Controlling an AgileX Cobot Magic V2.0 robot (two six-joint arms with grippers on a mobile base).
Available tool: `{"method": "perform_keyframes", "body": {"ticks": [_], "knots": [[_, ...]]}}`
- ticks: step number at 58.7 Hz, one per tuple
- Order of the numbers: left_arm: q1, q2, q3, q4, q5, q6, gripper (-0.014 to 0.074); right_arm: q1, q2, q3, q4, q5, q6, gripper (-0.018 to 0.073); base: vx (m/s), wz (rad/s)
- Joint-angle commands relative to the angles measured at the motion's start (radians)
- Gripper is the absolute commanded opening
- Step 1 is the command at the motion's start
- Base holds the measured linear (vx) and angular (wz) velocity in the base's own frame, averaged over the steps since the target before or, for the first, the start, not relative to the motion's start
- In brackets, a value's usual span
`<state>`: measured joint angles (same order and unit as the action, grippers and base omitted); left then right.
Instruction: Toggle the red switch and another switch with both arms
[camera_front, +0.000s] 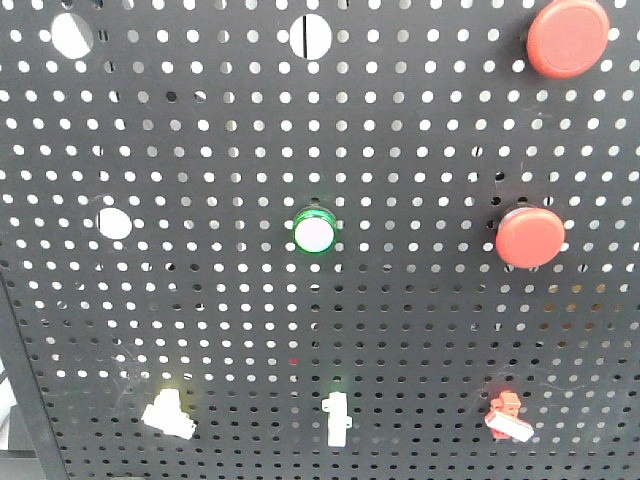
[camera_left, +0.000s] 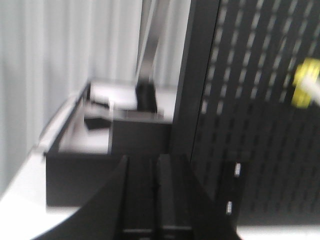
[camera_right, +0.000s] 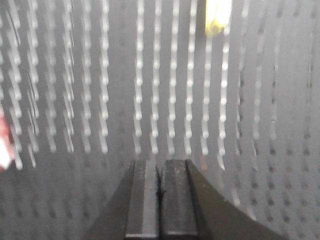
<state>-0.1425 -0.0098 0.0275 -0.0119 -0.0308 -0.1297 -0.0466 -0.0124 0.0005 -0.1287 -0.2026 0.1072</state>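
progress nil, we judge: red switch (camera_front: 508, 417) and pale switch (camera_front: 167, 414) untouched; left gripper (camera_left: 156, 192), right gripper (camera_right: 160, 197) closed tight, empty.

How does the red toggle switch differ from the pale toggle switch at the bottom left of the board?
The red switch has a red body with a white lever; the pale switch has a yellow body with a white lever. The red switch sits bottom right, the pale switch bottom left. Both are small toggles in the lowest row of the black pegboard.
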Motion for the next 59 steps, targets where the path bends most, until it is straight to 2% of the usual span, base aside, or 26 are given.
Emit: {"method": "perform_keyframes", "body": {"ticks": [1, 10, 17, 25, 34, 39, 45, 59], "knots": [[0.002, -0.010, -0.027, -0.009, -0.148, -0.010, 0.0003, -0.004, -0.008, -0.117, -0.006, 0.000, 0.035, -0.0006, 0.00, 0.00], [0.002, 0.059, -0.169, 0.005, -0.089, 0.000, 0.0003, -0.004, 0.095, -0.378, -0.010, 0.258, 0.030, -0.0006, 0.00, 0.00], [0.002, 0.187, -0.297, 0.088, 0.012, 0.025, 0.0003, -0.004, 0.234, -0.515, -0.010, 0.367, 0.030, -0.0006, 0.00, 0.00], [0.002, 0.307, -0.379, 0.102, 0.063, 0.024, 0.0003, -0.004, 0.345, -0.581, -0.010, 0.366, 0.031, -0.0006, 0.00, 0.00], [0.000, 0.351, -0.400, 0.094, -0.006, 0.018, 0.0003, 0.018, 0.389, -0.581, -0.007, 0.308, 0.032, -0.0006, 0.00, 0.00], [-0.002, 0.348, -0.400, 0.092, -0.023, -0.015, 0.0003, 0.047, 0.389, -0.581, 0.015, 0.302, 0.043, -0.0006, 0.00, 0.00], [-0.035, 0.351, -0.400, 0.095, -0.030, -0.023, 0.0003, 0.131, 0.389, -0.581, 0.025, 0.302, 0.041, -0.0006, 0.00, 0.00], [-0.164, 0.397, -0.400, 0.096, 0.004, -0.001, 0.0003, 0.429, 0.441, -0.581, 0.022, 0.303, 0.022, -0.0006, 0.00, 0.00]]}}
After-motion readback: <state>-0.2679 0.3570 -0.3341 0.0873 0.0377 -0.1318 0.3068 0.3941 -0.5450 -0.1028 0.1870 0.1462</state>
